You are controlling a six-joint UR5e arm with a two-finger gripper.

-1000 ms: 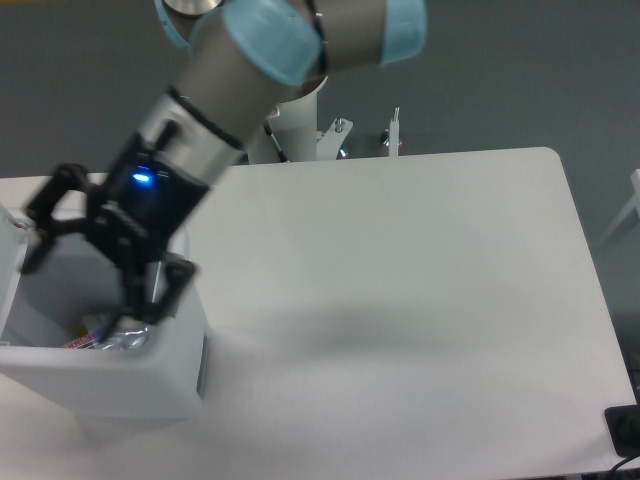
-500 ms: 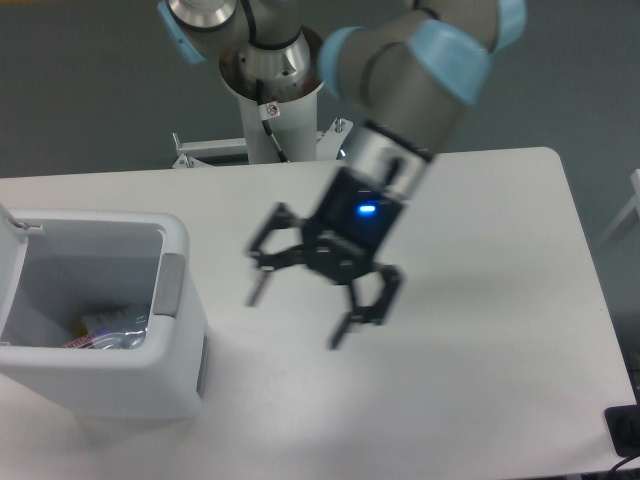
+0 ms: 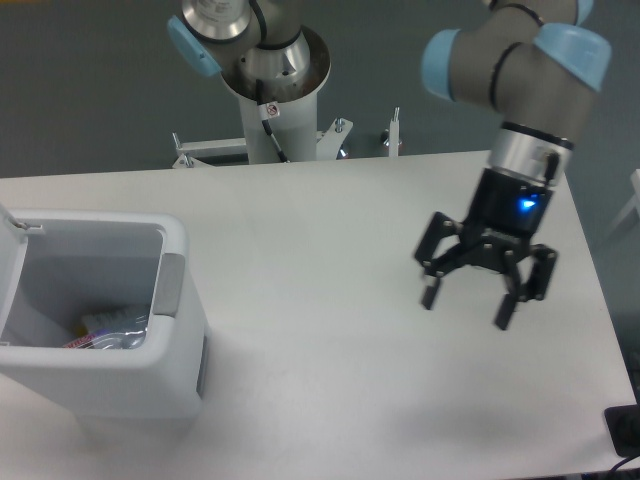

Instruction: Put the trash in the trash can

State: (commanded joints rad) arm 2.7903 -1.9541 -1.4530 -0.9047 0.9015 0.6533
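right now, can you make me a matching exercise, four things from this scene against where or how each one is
Things:
1. black two-finger gripper
2. large white rectangular plastic trash can
3. crumpled trash with clear and white plastic
4. white table

Places or states:
A. lying at the bottom of the bin
B. open and empty, above the table's right side
C. at the left edge, lid open
D. spans the view under everything else

Pairs: 1-B, 2-C, 3-A, 4-D
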